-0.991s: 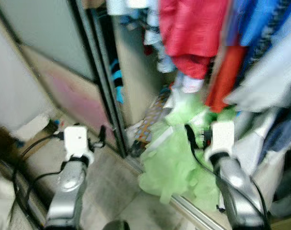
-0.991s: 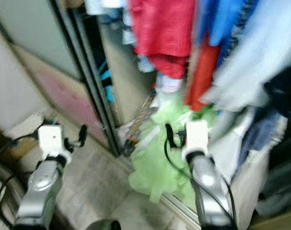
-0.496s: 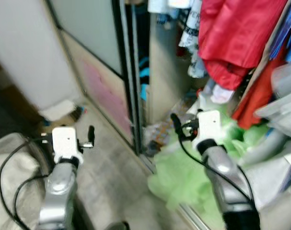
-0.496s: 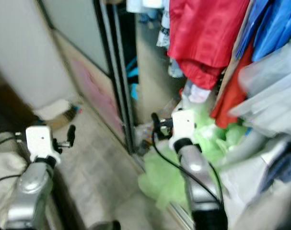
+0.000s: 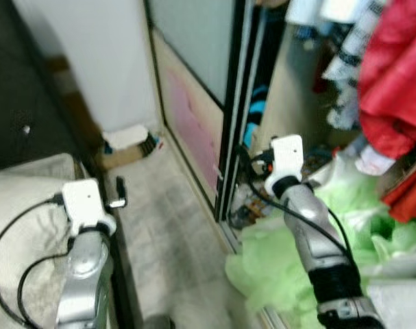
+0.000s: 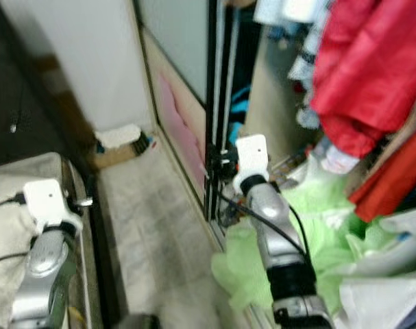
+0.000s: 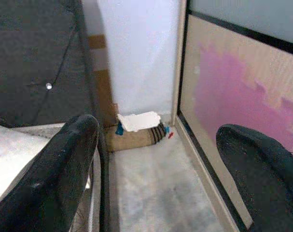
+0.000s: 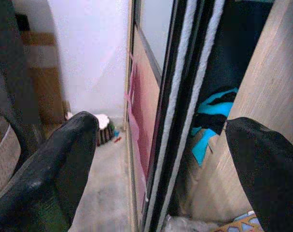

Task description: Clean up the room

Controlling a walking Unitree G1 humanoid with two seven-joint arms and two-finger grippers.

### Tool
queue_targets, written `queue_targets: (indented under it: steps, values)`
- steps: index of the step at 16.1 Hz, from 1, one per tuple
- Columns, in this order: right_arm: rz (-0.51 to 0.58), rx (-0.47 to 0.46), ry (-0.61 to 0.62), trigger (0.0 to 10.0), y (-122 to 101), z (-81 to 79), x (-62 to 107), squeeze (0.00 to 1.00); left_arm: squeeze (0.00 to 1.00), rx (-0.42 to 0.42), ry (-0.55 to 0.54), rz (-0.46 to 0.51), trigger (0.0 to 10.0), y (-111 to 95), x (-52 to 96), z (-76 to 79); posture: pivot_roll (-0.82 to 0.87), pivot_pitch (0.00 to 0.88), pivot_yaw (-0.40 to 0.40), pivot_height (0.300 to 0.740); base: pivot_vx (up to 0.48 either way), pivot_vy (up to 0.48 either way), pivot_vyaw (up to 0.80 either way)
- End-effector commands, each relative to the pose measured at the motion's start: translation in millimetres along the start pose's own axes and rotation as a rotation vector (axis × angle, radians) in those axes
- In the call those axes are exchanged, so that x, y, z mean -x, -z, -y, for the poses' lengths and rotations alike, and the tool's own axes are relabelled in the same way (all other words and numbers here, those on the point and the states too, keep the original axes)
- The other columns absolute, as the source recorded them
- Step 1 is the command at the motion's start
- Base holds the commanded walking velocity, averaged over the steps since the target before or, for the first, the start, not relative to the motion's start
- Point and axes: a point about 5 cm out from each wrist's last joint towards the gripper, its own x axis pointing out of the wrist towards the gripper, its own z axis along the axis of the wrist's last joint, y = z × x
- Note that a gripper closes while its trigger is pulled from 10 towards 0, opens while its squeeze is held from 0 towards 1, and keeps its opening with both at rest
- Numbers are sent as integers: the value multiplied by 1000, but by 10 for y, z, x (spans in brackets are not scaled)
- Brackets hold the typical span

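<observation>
Right gripper (image 8: 156, 145) spread wide, empty, at the sliding wardrobe door (image 6: 211, 103) edge (green garment (image 5: 276, 260) spilling out). Left gripper (image 7: 156, 159) wide, idle. Clear fabric from track before sliding.

Green garment (image 5: 276, 267): a pale, crumpled heap of light fabric spilling from the open wardrobe (image 5: 310, 89) across its bottom track onto the tiled floor (image 5: 166, 226). Red garments (image 6: 372, 68): hanging inside the wardrobe, above and behind the green heap. White-and-dark object (image 7: 139, 126): lying on the floor in the corner, against the white wall beside the sliding door (image 7: 243, 106); its identity is unclear.
</observation>
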Motion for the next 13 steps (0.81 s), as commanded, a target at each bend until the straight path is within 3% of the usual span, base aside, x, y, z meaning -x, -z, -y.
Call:
queue_targets:
  steps: [1,2,4,7,8,9,13]
  values:
    - [31,-11,-42,10000,-99,-84,-58,0,0,-53,-47,55,10000,-119,9,-80,24,0,-57,740,0,0,0]
    - [35,-14,-58,10000,-111,-123,-53,0,0,-94,-58,71,10000,-137,48,-102,24,0,-53,740,0,0,0]
    - [38,-21,-67,10000,-67,-153,-19,0,0,-87,-39,41,10000,-44,167,-99,25,0,-47,740,0,0,0]
    - [45,-5,-62,10000,-83,-123,-83,0,0,-72,-63,-21,10000,16,184,-47,16,0,-38,740,0,0,800]
    - [50,-3,-44,10000,-101,-92,-108,0,0,-14,-59,-82,10000,69,173,-38,4,0,-38,740,0,0,800]
    - [58,-1,-33,10000,-121,-74,-113,0,0,60,-22,-70,10000,74,167,-33,-13,0,-29,740,0,0,800]
    - [21,9,16,10000,18,95,-9,0,0,-33,20,-48,10000,18,127,28,-13,0,-19,740,0,0,800]
